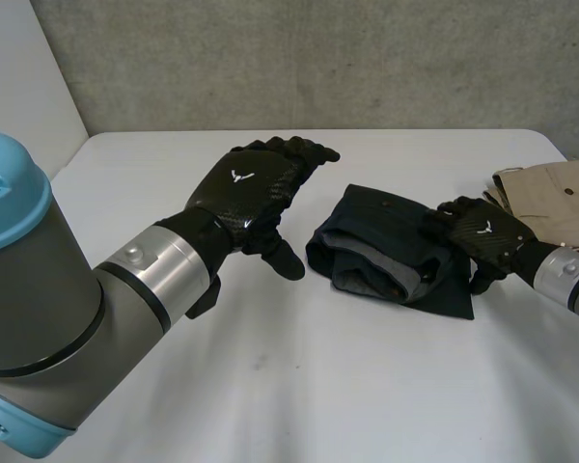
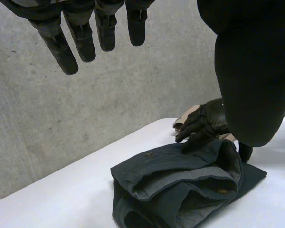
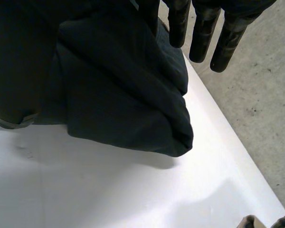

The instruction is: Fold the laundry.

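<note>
1. Two garments lay on the white table (image 1: 299, 386): a dark blue-black folded garment of heavy cloth (image 1: 381, 253) right of centre, and a beige folded garment with small buttons (image 1: 552, 198) at the table's right edge, towards the far side.
2. The dark garment formed a compact bundle. Its grey lining showed in rolled layers at the near end, and a flat flap of it spread onto the table on the right-hand side.
3. The right hand (image 1: 484, 234) rested on the right-hand end of the dark garment, with its fingers laid on the top fold and its thumb down beside the cloth.
4. In the right wrist view its fingers (image 3: 203, 33) were nearly straight over the dark garment (image 3: 123, 95). They were not closed round the cloth, and the hand gripped nothing.
5. The left hand (image 1: 254, 188) hung in the air above the table, to the left of the dark garment and apart from it. Its fingers reached towards the grey concrete wall (image 1: 299, 58) and its thumb pointed down.
6. In the left wrist view its fingers (image 2: 61, 45) were straight and slightly spread — the hand was fully open and held nothing.
7. That view also showed the right hand (image 2: 205, 124) on top of the dark garment (image 2: 175, 183), fingertips on the upper fold.
8. The two garments lay apart, with the right hand between them.
</note>
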Action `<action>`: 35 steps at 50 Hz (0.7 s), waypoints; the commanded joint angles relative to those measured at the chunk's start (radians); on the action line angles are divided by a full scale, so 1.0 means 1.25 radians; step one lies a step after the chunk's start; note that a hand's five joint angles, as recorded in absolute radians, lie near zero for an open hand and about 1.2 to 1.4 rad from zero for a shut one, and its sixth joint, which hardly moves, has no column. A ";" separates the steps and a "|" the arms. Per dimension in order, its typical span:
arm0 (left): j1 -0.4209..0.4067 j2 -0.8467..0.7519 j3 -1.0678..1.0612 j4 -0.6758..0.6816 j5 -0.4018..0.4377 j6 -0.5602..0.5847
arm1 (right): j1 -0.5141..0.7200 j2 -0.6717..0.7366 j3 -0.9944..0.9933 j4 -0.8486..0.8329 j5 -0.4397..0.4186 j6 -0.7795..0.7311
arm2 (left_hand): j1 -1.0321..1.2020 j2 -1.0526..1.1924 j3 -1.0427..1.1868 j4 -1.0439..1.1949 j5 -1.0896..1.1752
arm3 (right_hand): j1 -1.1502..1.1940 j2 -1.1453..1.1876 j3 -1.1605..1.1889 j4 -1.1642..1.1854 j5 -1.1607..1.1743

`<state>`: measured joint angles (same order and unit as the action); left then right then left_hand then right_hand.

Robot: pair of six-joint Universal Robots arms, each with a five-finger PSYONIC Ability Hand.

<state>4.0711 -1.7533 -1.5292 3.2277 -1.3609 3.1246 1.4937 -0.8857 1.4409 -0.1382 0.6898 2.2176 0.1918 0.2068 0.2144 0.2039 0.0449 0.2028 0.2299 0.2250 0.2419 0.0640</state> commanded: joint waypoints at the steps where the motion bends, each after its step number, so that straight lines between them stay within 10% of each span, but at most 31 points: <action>1: 0.001 0.000 -0.006 0.010 -0.001 -0.001 | 0.026 -0.003 0.031 -0.056 0.002 0.013 | -0.008 -0.020 -0.027 -0.018 -0.031 | -0.005 -0.027 -0.023 -0.036 -0.034; 35: 0.004 0.002 -0.020 0.016 0.000 -0.001 | 0.190 -0.009 0.095 -0.102 0.159 0.167 | -0.008 -0.020 -0.027 -0.018 -0.031 | 0.061 0.039 0.043 0.029 0.032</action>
<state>4.0753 -1.7518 -1.5491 3.2473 -1.3607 3.1232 1.6777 -0.8962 1.5475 -0.2434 0.8324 2.3616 0.1918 0.2068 0.2144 0.2039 0.0449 0.2029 0.2301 0.2257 0.2419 0.0647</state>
